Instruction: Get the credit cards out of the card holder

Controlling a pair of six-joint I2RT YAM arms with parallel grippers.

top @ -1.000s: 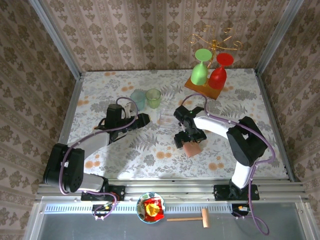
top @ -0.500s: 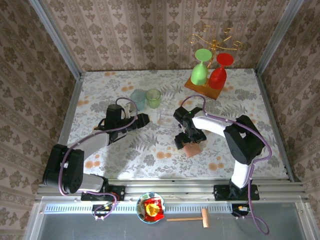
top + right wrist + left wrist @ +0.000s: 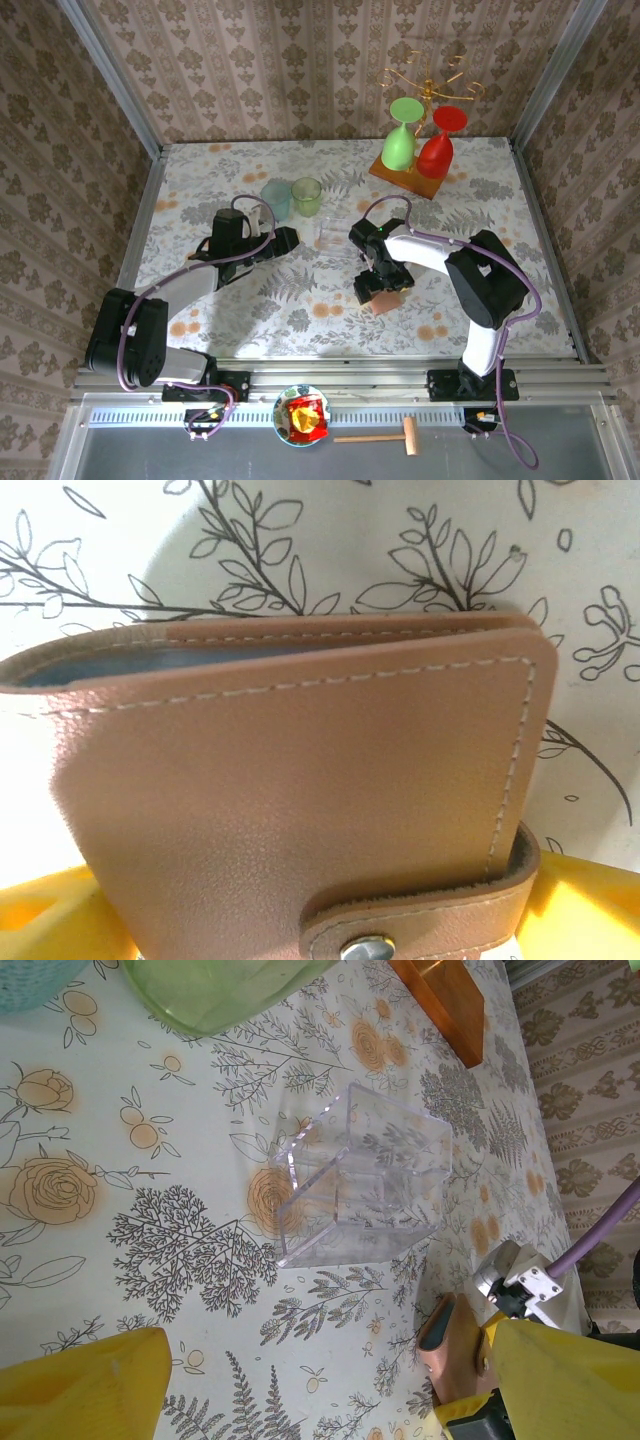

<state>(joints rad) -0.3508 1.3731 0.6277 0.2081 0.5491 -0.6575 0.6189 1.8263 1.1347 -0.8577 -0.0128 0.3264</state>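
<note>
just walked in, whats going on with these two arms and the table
The right hand is down over a tan wallet on the flowered table, with a finger on either side of it. Whether it has a grip, I cannot tell. The wallet is folded shut with its strap snapped, so no cards are out. The left hand hovers open near a clear plastic box, holding nothing.

A bench [image 3: 200,180] printed with orange roses and grey ferns spreads beneath the left hand [image 3: 290,238] and the right hand [image 3: 378,287]. Beyond them and to either side rise walls [image 3: 300,70] of beige damask paper, joined by aluminium posts [image 3: 112,75]. An aluminium rail [image 3: 340,378] edges the bench on the near side. The light is soft and even.
</note>
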